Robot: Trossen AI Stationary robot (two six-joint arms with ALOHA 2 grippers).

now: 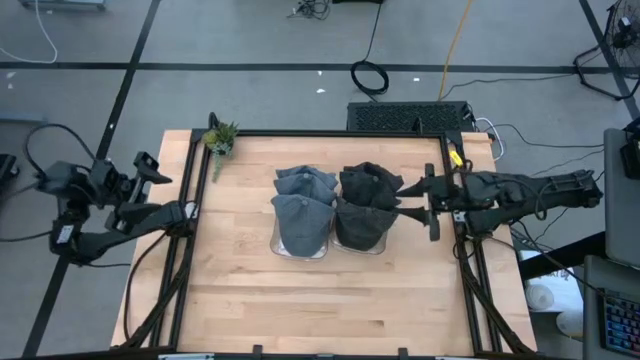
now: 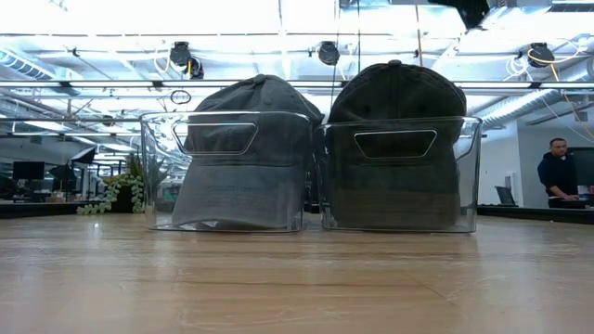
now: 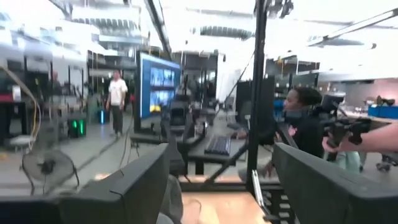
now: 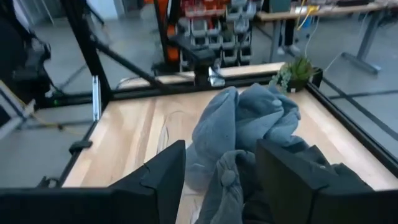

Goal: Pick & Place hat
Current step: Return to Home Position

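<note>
Two clear bins stand side by side mid-table. The left bin (image 1: 300, 245) holds a blue-grey cap (image 2: 246, 148), and the right bin (image 1: 362, 243) holds a dark cap (image 2: 394, 139). More caps lie just behind them, blue-grey (image 1: 305, 183) and dark (image 1: 370, 182). My right gripper (image 1: 404, 198) is part open and reaches level from the table's right side. In the right wrist view a dark cap's crown (image 4: 227, 177) shows past its fingers, with a blue-grey cap (image 4: 249, 118) beyond. My left gripper (image 1: 186, 213) is part open and moving at the table's left edge. My right gripper has its fingers high above the table, right of the dark caps, coming level from the table's right side. I cannot tell whether the fingers touch the cap.
A small potted plant (image 1: 220, 140) stands at the table's far left corner. Black frame rails (image 1: 185, 260) run along the table's edges. Bare wood (image 1: 330, 300) lies on the near side of the bins. People show in the room beyond the table.
</note>
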